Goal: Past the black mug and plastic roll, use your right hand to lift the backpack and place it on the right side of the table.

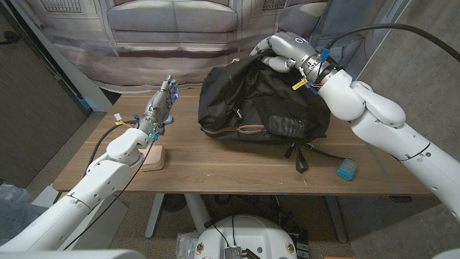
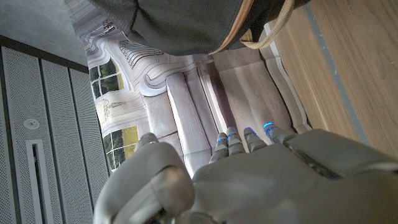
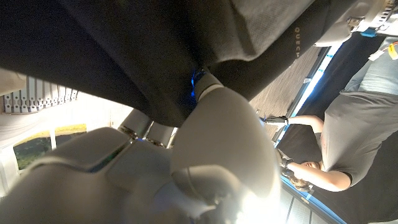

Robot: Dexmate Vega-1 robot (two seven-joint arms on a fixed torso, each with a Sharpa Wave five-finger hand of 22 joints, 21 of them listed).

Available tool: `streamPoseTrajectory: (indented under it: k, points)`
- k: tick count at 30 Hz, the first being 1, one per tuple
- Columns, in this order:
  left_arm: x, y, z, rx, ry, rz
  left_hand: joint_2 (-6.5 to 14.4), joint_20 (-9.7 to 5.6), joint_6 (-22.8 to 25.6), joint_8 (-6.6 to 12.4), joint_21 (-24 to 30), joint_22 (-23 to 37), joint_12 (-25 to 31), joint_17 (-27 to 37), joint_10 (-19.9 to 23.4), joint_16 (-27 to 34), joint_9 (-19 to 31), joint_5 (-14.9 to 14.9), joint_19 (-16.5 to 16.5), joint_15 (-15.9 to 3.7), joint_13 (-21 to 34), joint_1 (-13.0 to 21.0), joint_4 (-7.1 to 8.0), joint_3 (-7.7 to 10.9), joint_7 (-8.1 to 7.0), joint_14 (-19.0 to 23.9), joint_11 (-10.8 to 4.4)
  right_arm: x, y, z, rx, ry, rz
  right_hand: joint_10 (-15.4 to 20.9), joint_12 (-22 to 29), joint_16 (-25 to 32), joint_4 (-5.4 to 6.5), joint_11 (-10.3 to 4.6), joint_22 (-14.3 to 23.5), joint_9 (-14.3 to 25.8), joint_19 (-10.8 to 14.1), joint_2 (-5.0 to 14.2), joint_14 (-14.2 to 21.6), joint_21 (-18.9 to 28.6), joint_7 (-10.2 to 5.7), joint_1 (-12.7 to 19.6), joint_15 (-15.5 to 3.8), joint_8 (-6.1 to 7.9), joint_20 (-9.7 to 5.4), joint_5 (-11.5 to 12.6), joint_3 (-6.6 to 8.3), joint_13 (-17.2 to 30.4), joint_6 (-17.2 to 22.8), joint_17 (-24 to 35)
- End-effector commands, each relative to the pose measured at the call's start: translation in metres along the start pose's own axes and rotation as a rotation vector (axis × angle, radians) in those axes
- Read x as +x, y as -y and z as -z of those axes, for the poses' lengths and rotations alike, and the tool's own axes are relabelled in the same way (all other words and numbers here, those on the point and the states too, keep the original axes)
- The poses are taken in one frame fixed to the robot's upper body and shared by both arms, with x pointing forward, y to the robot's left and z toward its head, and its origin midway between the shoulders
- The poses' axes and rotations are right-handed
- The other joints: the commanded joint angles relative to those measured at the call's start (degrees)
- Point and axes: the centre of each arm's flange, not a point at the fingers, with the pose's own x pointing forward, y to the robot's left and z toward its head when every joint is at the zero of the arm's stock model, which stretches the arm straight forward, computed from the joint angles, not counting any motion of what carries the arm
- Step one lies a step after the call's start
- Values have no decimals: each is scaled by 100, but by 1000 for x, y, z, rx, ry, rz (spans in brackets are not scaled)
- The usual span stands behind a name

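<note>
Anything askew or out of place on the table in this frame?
The backpack sits slumped, its top bunched in the right hand, one strap trailing toward the near edge. A small blue object lies loose beside it. Nothing spilled or damaged.

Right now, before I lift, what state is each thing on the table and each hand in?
backpack: slumped on the table, top gripped by the right hand.
right hand: closed on the backpack's top fabric.
left hand: empty, fingers extended, beside the backpack.
loose strap: trailing on the table toward the near edge.
small teal object: lying on the table, untouched.
tan block: on the table under the left forearm.
</note>
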Motion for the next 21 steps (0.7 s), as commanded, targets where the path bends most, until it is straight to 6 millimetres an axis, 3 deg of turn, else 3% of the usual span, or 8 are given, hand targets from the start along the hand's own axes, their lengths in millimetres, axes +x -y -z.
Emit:
streamPoseTrajectory:
  k: [1,21]
  points:
    - [-1,-1,1,-3,-2,-2,59,14,-18,-22,10,11,-1,24,-51,9,20,37,-69,12,12,9,16,-55,36,-49,29,14,0,5,10,2,10,61,-25,-7,6,-8,0,15,60,40,192,42,6,9,-429,-15,-777,33,43,25,46,15]
    - [-6,-4,4,-3,-16,-14,69,18,-17,-21,8,12,1,24,-51,9,20,38,-83,9,12,16,16,-80,30,-52,21,39,-6,28,45,-40,12,72,-53,-13,14,-7,-42,28,60,46,207,69,5,-24,-419,-29,-778,31,69,48,59,51]
